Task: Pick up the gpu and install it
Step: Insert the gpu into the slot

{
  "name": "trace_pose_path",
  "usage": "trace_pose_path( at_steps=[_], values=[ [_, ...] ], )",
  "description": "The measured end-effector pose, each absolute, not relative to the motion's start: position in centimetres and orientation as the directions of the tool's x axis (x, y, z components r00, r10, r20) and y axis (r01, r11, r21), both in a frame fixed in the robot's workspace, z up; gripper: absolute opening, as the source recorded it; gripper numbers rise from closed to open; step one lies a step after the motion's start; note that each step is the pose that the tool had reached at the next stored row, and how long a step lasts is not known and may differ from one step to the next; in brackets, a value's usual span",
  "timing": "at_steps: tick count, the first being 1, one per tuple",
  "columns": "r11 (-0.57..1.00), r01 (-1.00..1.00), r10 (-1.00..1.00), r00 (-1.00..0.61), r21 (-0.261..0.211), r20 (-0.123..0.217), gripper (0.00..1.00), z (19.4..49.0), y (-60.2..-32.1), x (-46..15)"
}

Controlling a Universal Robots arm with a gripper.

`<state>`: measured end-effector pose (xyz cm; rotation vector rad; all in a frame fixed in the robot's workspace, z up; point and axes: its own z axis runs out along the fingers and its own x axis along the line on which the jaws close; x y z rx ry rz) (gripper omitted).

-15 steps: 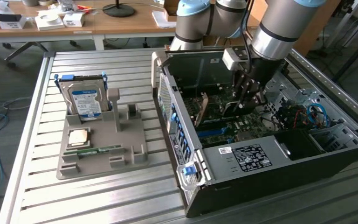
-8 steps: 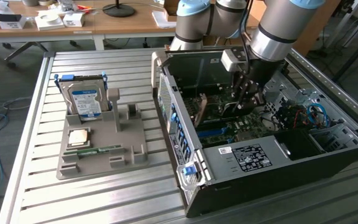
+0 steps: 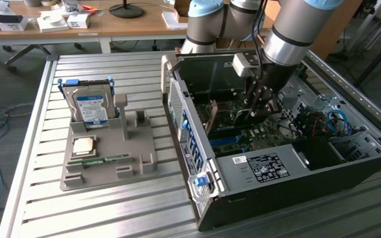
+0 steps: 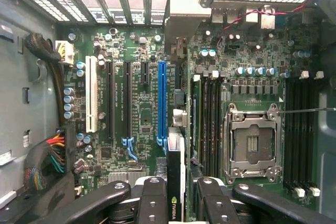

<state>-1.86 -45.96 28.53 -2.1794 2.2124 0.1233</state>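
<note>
Item: gpu point(image 4: 176, 179), in transit. Pick-up done: the card is off the table point(image 3: 38, 148) and inside the open computer case point(image 3: 257, 168), hanging edge-down over the motherboard point(image 4: 131, 40) at about ten o'clock of the case's middle in the exterior view. Installation not done, by the look of it: the card sits clear above the board, its lower edge running alongside the long blue slot point(image 4: 161, 103) and just beside it; whether it lines up with that slot cannot be told. Gripper point(image 4: 178, 203): partly closed, the two black fingers point(image 4: 153, 203) clamped on either face of the card's upper edge, nothing else touched. In the exterior view the gripper point(image 3: 262, 101) stands upright with the gpu point(image 3: 249, 115) below it. Other stock, at nine o'clock of the case: grey holder tray point(image 3: 137, 168) carrying the hard drive point(image 3: 90, 106), a processor chip point(image 3: 85, 146) and a memory strip point(image 3: 97, 160), all in their places.
</note>
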Motion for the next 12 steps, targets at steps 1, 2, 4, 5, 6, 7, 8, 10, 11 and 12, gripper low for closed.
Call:
trace_pose_path(
  at_steps=[1,2,4,5,6,7,8,10,11,12],
  values=[
    [0.014,-0.999,-0.997,-0.016,0.033,-0.079,0.27,28.54,-46.06,-1.87],
    [0.014,-0.999,-0.997,-0.017,0.033,-0.079,0.27,28.54,-46.18,-1.87],
    [0.014,-0.999,-0.997,-0.017,0.033,-0.079,0.27,28.54,-46.42,-1.87],
    [0.014,-0.999,-0.997,-0.017,0.033,-0.079,0.27,28.54,-46.50,-1.88],
    [0.014,-0.999,-0.997,-0.017,0.033,-0.079,0.27,28.54,-46.57,-1.88],
    [0.014,-0.999,-0.997,-0.017,0.033,-0.079,0.27,28.54,-46.62,-1.90],
    [0.014,-0.999,-0.997,-0.017,0.033,-0.080,0.27,28.54,-46.67,-1.95],
    [0.014,-0.999,-0.997,-0.016,0.033,-0.079,0.27,28.54,-46.76,-2.10],
    [0.014,-0.999,-0.997,-0.016,0.033,-0.080,0.27,28.54,-46.80,-2.19],
    [0.014,-0.999,-0.997,-0.016,0.033,-0.079,0.27,28.54,-46.83,-2.28]
  ],
)
